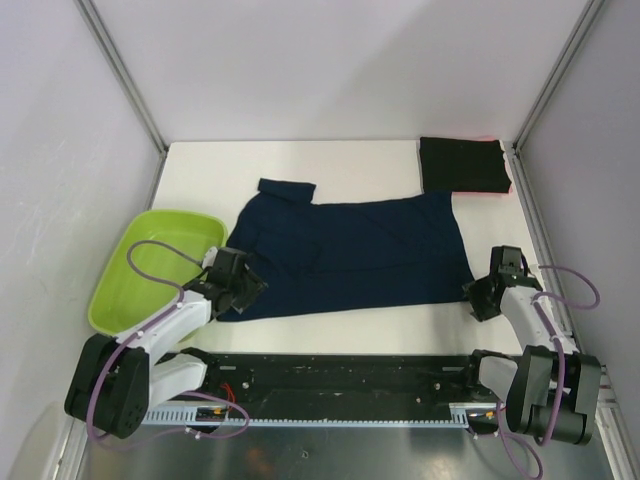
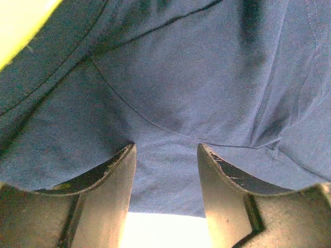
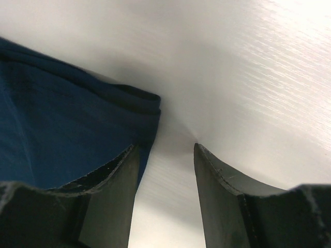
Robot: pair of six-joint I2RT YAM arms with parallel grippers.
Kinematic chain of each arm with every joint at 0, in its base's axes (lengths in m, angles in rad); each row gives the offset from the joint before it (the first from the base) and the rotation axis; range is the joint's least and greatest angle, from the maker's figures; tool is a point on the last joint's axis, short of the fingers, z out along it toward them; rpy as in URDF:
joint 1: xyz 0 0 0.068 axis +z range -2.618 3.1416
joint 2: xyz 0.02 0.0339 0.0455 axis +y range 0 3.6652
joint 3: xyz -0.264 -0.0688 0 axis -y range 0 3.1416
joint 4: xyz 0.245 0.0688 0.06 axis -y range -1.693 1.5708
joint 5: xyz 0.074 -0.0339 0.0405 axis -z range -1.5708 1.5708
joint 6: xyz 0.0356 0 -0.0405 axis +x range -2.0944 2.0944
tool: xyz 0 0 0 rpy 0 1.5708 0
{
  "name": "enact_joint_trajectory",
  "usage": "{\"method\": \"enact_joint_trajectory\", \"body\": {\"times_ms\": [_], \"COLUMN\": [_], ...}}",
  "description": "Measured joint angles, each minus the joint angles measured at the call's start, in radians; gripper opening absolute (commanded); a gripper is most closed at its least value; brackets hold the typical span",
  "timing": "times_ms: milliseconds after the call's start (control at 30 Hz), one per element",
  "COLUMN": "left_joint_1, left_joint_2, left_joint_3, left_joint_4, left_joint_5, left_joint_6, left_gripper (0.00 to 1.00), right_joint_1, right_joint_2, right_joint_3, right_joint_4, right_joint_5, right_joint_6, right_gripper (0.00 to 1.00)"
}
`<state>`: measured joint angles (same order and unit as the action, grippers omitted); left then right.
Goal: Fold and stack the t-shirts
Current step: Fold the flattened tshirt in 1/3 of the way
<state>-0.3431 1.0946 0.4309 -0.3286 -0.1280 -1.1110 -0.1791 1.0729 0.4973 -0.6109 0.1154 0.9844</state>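
On worktop [image 1: 200, 180]: navy shirt [image 1: 360, 255] spread flat mid-worktop, long axis left to right; black shirt [image 1: 462, 163] folded at far right corner. Left jaws apart over navy's near left corner; right jaws apart just beside its near right corner.

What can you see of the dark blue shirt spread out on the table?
The navy blue t-shirt is soft plain cloth with stitched seams, spread slightly wrinkled on the white table, hem rightward, one short sleeve pointing away. Its far right corner lies by the folded black shirt. The left arm holds open jaws over its near left corner; the right arm has open jaws at its near right hem corner.
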Motion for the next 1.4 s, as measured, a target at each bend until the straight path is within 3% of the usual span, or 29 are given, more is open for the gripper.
{"method": "enact_joint_trajectory", "body": {"times_ms": [200, 400, 533, 733, 933, 1133, 1200, 1233, 1333, 1400], "left_joint_1": [0.0, 0.0, 0.0, 0.0, 0.0, -0.002, -0.006, -0.008, -0.012, -0.013], "left_joint_2": [-0.005, -0.016, -0.016, -0.021, -0.02, -0.019, -0.019, -0.019, -0.019, -0.019], "left_joint_3": [0.005, 0.014, 0.023, 0.028, 0.029, 0.029, 0.028, 0.028, 0.028, 0.03], "left_joint_4": [-0.021, -0.058, -0.082, -0.106, -0.109, -0.108, -0.108, -0.108, -0.108, -0.109], "left_joint_5": [0.0, -0.003, -0.006, -0.009, -0.008, -0.002, 0.001, 0.001, 0.003, 0.006], "left_joint_6": [0.024, 0.06, 0.083, 0.105, 0.114, 0.116, 0.116, 0.116, 0.117, 0.123], "left_gripper": [0.58, 0.58, 0.58, 0.58, 0.58, 0.58, 0.58, 0.58, 0.61, 0.64], "right_joint_1": [-0.004, -0.016, -0.026, -0.035, -0.081, -0.199, -0.228, -0.24, -0.265, -0.274], "right_joint_2": [-0.002, -0.002, 0.034, 0.063, 0.055, -0.017, -0.032, -0.036, -0.038, -0.039], "right_joint_3": [-0.005, -0.01, -0.003, -0.001, 0.001, 0.001, 0.001, 0.001, 0.001, 0.001], "right_joint_4": [0.039, 0.073, 0.1, 0.121, 0.087, -0.061, -0.1, -0.116, -0.154, -0.169], "right_joint_5": [-0.037, -0.049, -0.047, -0.026, -0.024, -0.016, -0.019, -0.02, -0.029, -0.028], "right_joint_6": [-0.056, -0.073, -0.068, -0.061, -0.061, -0.082, -0.089, -0.091, -0.101, -0.112], "right_gripper": [0.54, 0.51, 0.38, 0.04, 0.0, 0.0, 0.03, 0.1, 0.4, 0.52]}}
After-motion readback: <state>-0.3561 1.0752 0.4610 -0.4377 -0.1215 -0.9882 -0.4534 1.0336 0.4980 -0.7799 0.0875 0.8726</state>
